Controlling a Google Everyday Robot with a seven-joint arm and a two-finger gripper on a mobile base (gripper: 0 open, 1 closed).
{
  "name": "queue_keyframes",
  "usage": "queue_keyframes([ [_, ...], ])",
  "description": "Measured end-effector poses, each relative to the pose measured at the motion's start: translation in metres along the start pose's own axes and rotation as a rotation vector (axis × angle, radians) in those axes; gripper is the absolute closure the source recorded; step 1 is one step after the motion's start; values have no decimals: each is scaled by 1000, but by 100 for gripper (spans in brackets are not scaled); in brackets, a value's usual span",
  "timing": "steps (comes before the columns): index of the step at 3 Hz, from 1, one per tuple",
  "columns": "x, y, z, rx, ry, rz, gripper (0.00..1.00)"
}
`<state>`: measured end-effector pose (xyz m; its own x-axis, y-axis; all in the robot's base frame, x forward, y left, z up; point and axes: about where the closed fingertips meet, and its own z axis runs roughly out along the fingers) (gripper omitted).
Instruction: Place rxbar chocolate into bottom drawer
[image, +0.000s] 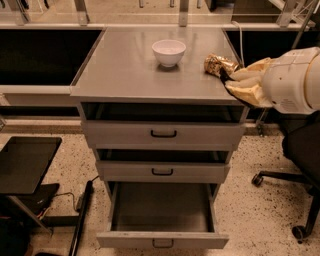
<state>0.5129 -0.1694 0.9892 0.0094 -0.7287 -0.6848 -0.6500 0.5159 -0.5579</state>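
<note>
The bottom drawer (162, 239) is pulled out, and its grey inside shows nothing in it. My gripper (231, 81) is at the right edge of the cabinet top, held well above it, near the gold snack bag (218, 64). A small dark bit shows at the gripper's tip; I cannot tell if it is the rxbar chocolate. No bar shows plainly anywhere on the top.
A white bowl (169, 52) stands at the back middle of the grey cabinet top (125, 75). The top drawer (163, 133) and the middle drawer (162, 171) are slightly open. An office chair (300, 165) stands at the right, and a dark low table (25, 162) at the left.
</note>
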Motion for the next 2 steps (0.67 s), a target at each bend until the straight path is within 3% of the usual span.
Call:
queue_keyframes([
  [1, 0, 0, 0, 0, 0, 0, 100],
  [2, 3, 15, 8, -33, -55, 4, 100],
])
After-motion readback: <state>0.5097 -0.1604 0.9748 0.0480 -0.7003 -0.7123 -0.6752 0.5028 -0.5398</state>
